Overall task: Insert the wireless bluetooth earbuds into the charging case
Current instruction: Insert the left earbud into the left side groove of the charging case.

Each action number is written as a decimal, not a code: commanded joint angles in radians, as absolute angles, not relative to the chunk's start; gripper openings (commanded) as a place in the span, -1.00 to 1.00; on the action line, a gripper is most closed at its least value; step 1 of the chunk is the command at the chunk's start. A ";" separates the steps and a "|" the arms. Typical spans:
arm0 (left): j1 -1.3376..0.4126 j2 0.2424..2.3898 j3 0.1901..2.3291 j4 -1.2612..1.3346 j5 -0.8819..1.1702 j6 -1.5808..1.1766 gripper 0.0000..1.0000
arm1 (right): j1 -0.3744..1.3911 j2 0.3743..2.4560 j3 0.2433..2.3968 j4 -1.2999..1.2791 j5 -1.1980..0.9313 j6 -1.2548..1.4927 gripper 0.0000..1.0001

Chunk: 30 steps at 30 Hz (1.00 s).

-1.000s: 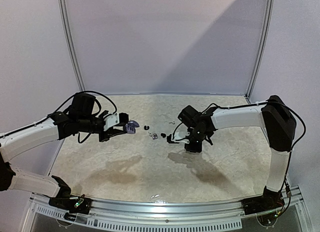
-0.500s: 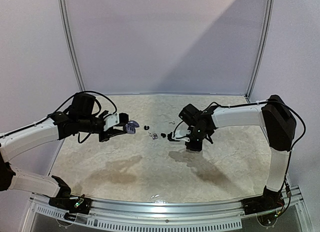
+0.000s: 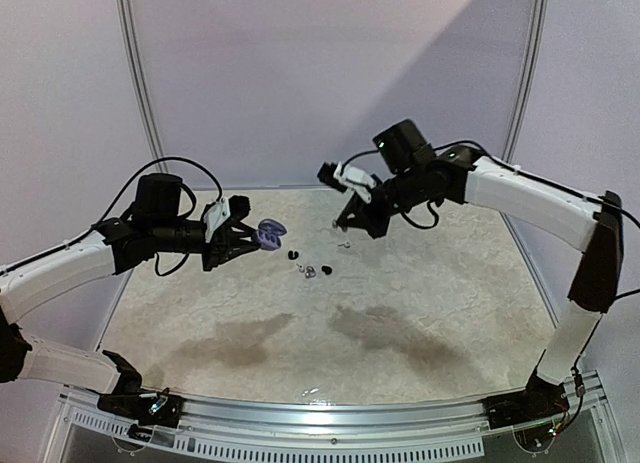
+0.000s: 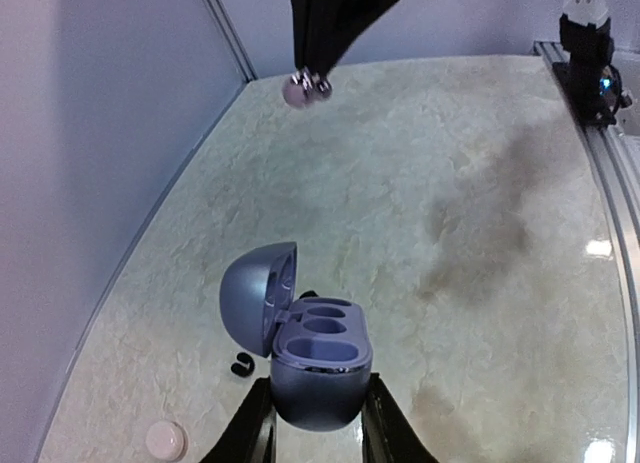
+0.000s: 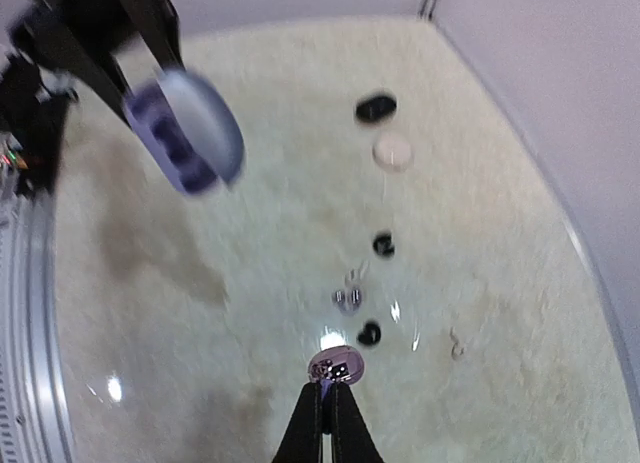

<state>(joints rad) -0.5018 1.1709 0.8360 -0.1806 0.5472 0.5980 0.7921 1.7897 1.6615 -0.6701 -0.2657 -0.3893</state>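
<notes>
I'm mid-carry: right gripper [image 5: 324, 388], pressed together, pinches a pale bud [image 5: 336, 364] aloft, upper centre of the top view. Left gripper [image 4: 312, 415] clamps the open case [image 4: 305, 348] left of centre. Next I'd judge: line up bud over socket. Below, mottled table [image 3: 450, 313], black buds [image 3: 327, 271], lilac walls.

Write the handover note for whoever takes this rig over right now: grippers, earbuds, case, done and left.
Left gripper: shut on the charging case, held above the table with the lid open. All visible wells are empty.
Right gripper: shut on a silver-grey earbud, raised off the table and apart from the case.
On the table: black earbuds, another silver-grey earbud, and a whitish round piece.
Done: case opened, one earbud picked up.
Left: nothing is seated yet. Probably bring the held earbud to a well first, then fetch the others.
</notes>
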 commanded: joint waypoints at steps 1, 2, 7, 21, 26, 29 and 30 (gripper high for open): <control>-0.491 1.168 0.866 -0.022 0.732 0.420 -1.00 | 0.831 1.671 1.691 -0.493 -0.496 -0.282 -1.00; -0.491 1.170 0.868 0.031 0.759 0.385 -1.00 | 0.844 1.665 1.693 -0.457 -0.523 -0.286 -1.00; -0.491 1.172 0.890 0.172 0.852 0.243 -1.00 | 0.898 1.684 1.770 -0.412 -0.610 -0.297 -1.00; -0.495 1.165 0.899 0.168 0.937 0.319 -1.00 | 0.960 1.816 1.948 -0.583 -0.584 -0.448 -1.00; -0.495 1.161 0.910 0.105 0.930 0.392 -1.00 | 0.963 1.833 1.953 -0.592 -0.569 -0.461 -1.00; -0.497 1.159 0.911 0.088 0.923 0.413 -1.00 | 0.962 1.839 1.959 -0.584 -0.561 -0.461 -1.00; -0.497 1.158 0.910 0.087 0.920 0.417 -1.00 | 0.962 1.843 1.962 -0.583 -0.559 -0.463 -1.00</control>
